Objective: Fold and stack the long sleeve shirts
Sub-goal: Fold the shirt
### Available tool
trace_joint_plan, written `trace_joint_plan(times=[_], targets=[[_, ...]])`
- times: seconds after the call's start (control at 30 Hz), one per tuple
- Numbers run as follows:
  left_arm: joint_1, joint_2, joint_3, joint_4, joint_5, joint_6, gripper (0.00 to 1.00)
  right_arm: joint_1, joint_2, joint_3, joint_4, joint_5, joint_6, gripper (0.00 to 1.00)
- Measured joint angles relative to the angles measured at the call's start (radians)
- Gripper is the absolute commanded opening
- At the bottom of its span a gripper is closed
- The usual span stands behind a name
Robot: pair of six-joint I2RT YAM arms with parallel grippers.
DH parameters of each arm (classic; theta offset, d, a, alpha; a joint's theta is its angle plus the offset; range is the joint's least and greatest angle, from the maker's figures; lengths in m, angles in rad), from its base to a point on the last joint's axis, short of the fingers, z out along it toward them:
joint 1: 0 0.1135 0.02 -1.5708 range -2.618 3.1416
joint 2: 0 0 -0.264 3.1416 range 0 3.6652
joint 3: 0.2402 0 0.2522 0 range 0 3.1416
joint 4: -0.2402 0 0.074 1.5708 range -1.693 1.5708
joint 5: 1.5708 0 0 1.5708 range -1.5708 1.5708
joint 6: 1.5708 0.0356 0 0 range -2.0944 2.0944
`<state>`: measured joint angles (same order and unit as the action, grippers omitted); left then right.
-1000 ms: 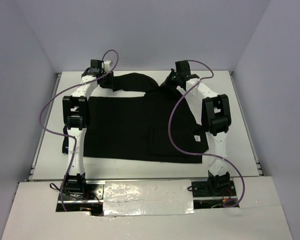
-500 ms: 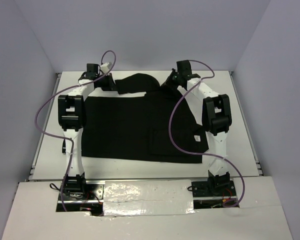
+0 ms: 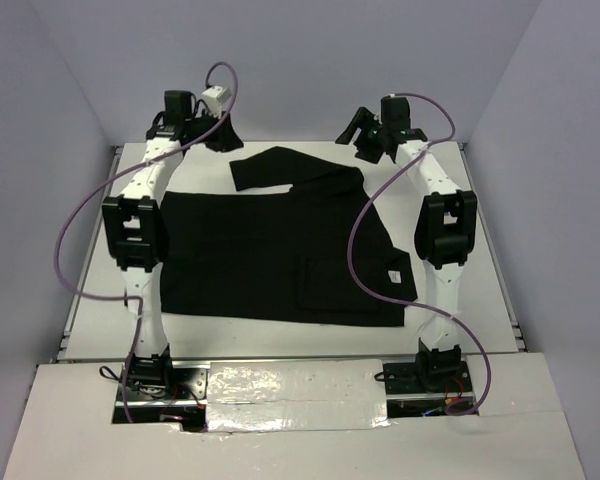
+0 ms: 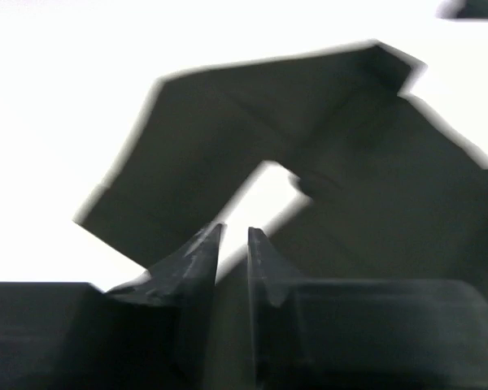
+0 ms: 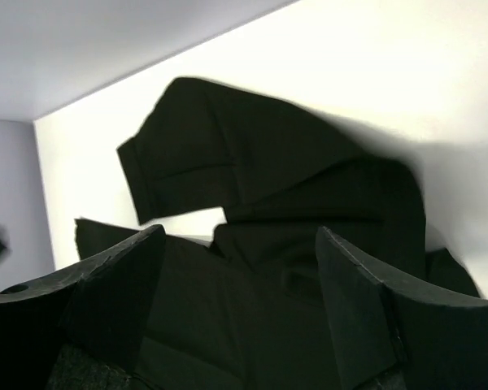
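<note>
The black long sleeve shirt (image 3: 270,250) lies spread flat on the white table (image 3: 480,250), a small white tag (image 3: 391,277) at its right edge. One sleeve (image 3: 280,165) lies folded across its far edge. My left gripper (image 3: 220,135) hangs above the far left corner of the shirt. In the left wrist view the left gripper (image 4: 234,236) is open a narrow slit with nothing between its fingers, and the shirt (image 4: 228,138) lies below. My right gripper (image 3: 360,135) hovers over the far right corner. The right wrist view shows the right gripper (image 5: 240,236) wide open and empty above the shirt (image 5: 252,162).
Grey walls close off the table at the back and both sides. Purple cables (image 3: 355,250) loop from both arms, the right one over the shirt. A bare white strip of table runs along the left (image 3: 95,260) and right sides.
Both grippers have let go of the shirt's far edge, the right one has opened wide, and both have lifted up and back towards the rear wall. The sleeve now lies flat across the shirt's top.
</note>
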<state>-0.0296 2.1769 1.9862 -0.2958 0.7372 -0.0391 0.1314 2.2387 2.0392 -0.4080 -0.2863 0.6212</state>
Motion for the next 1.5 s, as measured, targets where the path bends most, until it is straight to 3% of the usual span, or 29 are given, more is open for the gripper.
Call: trace_joint_plan(times=[0.13, 0.17, 0.2, 0.23, 0.37, 0.63, 0.9, 1.0, 1.03, 1.07, 1.27, 1.5], targets=[[-0.049, 0.248, 0.394, -0.178, -0.252, 0.230, 0.64, 0.001, -0.002, -0.021, -0.020, -0.004, -0.023, 0.82], [-0.064, 0.288, 0.432, -0.203, -0.310, 0.277, 0.71, 0.002, -0.004, -0.028, -0.028, -0.005, -0.030, 0.82], [-0.079, 0.307, 0.417, -0.219, -0.357, 0.315, 0.93, 0.003, -0.006, -0.038, -0.033, -0.005, -0.039, 0.82], [-0.091, 0.310, 0.373, -0.229, -0.389, 0.352, 0.99, 0.005, -0.011, -0.052, -0.038, -0.006, -0.048, 0.82], [-0.128, 0.309, 0.169, -0.219, -0.433, 0.401, 0.99, 0.013, -0.051, -0.143, -0.049, -0.007, -0.074, 0.81], [-0.134, 0.360, 0.345, -0.270, -0.548, 0.430, 0.99, 0.027, -0.125, -0.289, -0.052, -0.017, -0.114, 0.80], [-0.149, 0.423, 0.403, -0.333, -0.595, 0.430, 0.88, 0.028, -0.160, -0.317, -0.055, -0.017, -0.139, 0.80], [-0.151, 0.428, 0.408, -0.349, -0.556, 0.428, 0.73, 0.028, -0.163, -0.304, -0.059, -0.015, -0.145, 0.79], [-0.151, 0.429, 0.408, -0.352, -0.539, 0.425, 0.66, 0.028, -0.164, -0.301, -0.058, -0.014, -0.146, 0.79], [-0.151, 0.431, 0.408, -0.357, -0.517, 0.425, 0.03, 0.028, -0.166, -0.298, -0.059, -0.013, -0.148, 0.79], [-0.146, 0.398, 0.322, -0.285, -0.469, 0.407, 0.00, 0.028, -0.189, -0.296, -0.064, -0.007, -0.153, 0.78], [-0.126, 0.394, 0.322, -0.269, -0.431, 0.368, 0.00, 0.028, -0.245, -0.296, -0.064, -0.006, -0.159, 0.76]])
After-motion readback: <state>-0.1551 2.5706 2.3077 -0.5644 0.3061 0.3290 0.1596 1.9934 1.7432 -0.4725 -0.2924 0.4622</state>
